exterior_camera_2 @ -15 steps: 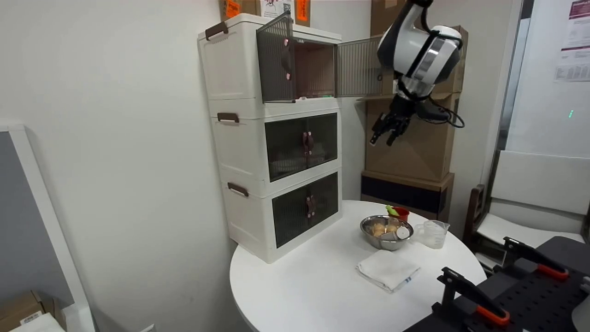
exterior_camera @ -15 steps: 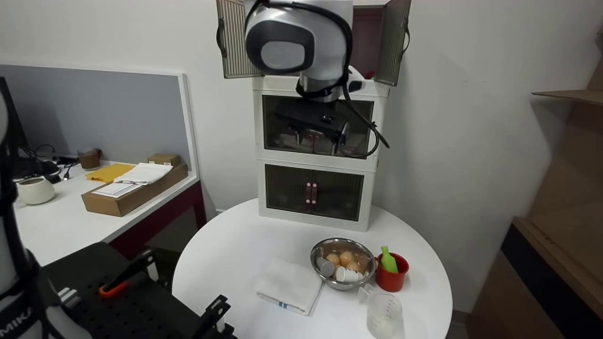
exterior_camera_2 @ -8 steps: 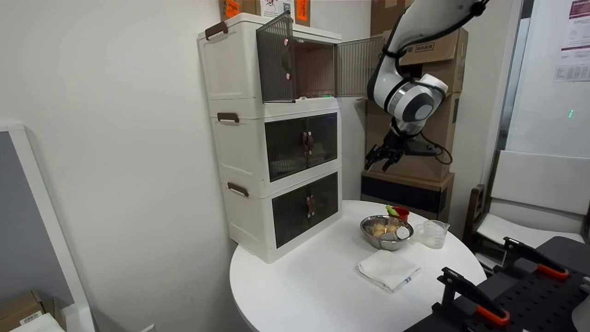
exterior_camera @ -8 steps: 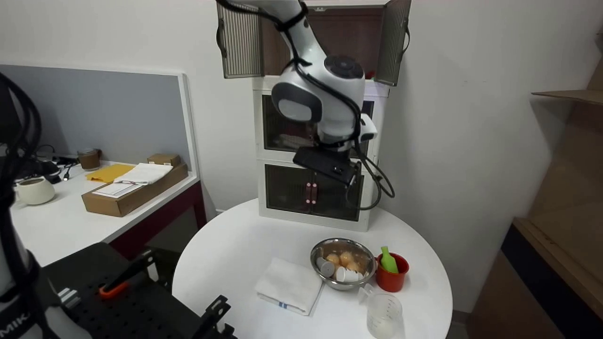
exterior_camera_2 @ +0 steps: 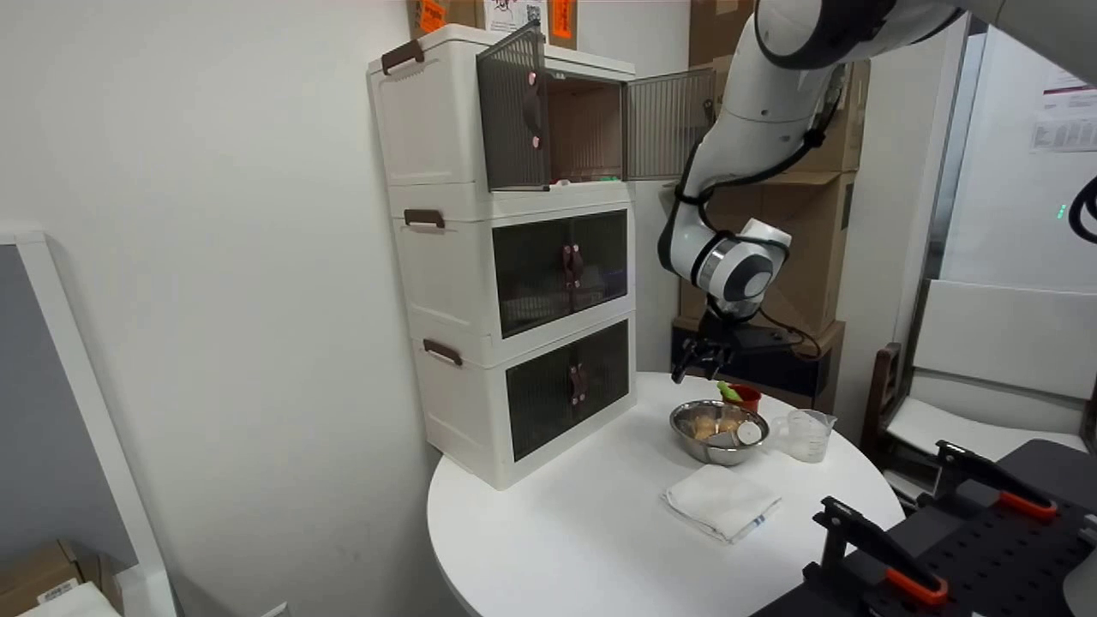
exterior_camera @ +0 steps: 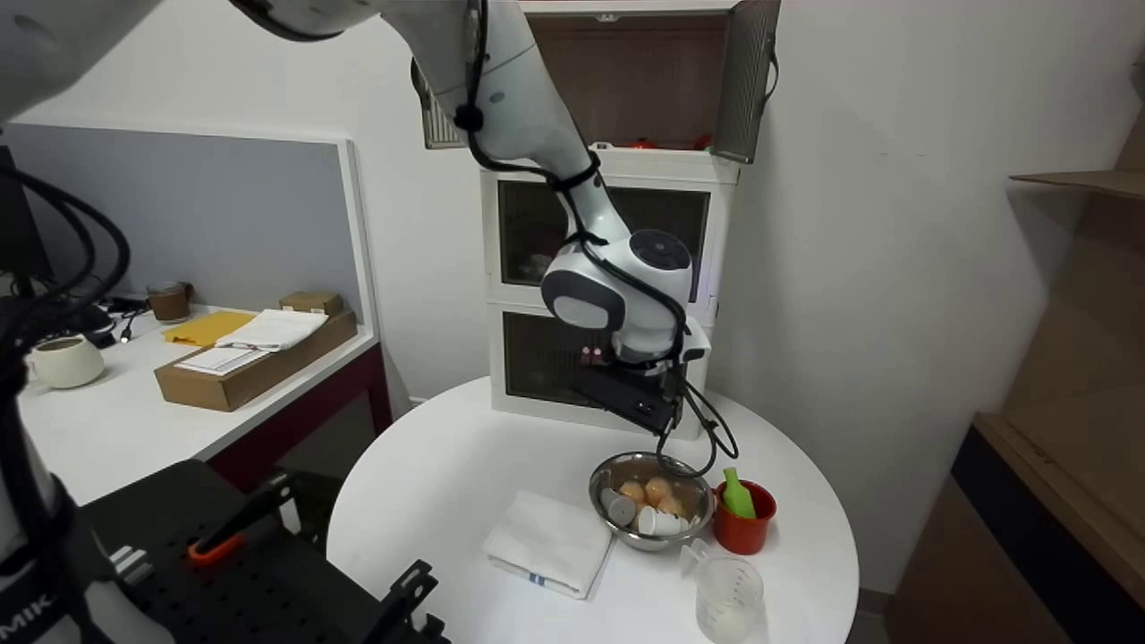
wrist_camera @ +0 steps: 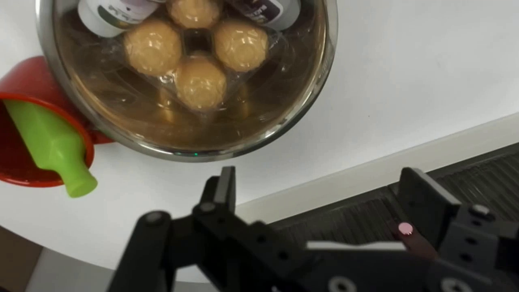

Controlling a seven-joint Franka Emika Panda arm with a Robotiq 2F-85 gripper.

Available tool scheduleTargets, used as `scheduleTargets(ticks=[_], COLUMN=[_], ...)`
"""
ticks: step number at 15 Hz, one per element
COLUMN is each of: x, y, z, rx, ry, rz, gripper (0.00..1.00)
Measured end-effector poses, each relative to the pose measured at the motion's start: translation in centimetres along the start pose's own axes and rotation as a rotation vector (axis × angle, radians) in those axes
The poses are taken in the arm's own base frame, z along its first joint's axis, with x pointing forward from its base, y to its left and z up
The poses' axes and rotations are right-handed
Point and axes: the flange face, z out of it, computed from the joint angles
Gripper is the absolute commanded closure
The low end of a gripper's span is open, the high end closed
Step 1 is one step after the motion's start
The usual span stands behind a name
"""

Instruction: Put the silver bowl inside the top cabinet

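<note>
The silver bowl (exterior_camera: 651, 542) stands on the round white table in both exterior views. It also shows large at the top of the wrist view (wrist_camera: 259, 121), holding orange-brown eggs in clear plastic and white bottles. The top cabinet is the uppermost white unit (exterior_camera_2: 433, 124) of a stack. Its ribbed doors stand open on a brown interior (exterior_camera: 648, 76). My gripper (exterior_camera_2: 695, 378) is open and empty, above the table on the cabinet side of the bowl, not touching it. In the wrist view, the spread fingers (wrist_camera: 318, 168) are just below the bowl's rim.
A red cup (exterior_camera: 742, 532) with a green tool sits close beside the bowl. A clear measuring jug (exterior_camera: 729, 599) and a folded white towel (exterior_camera: 550, 544) lie nearby. The lower cabinet units (exterior_camera_2: 570, 394) have shut dark doors. A cardboard stack (exterior_camera_2: 771, 257) stands behind the arm.
The arm has come down from in front of the upper units to just above the table near the bowl, and clears the open top cabinet. The bowl has not moved.
</note>
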Motion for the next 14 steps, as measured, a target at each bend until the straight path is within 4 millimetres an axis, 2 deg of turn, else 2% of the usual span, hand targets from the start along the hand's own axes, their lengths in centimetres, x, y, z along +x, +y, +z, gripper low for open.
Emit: scheduleTargets(ticks=[6,14], x=[1.4,0.2], y=[-0.7,-2.3], z=[3.5,6.9], rx=[0.011,0.052], ry=[-0.063,-0.176], rz=[-0.043,-0.068], gripper=[0.0,0.0])
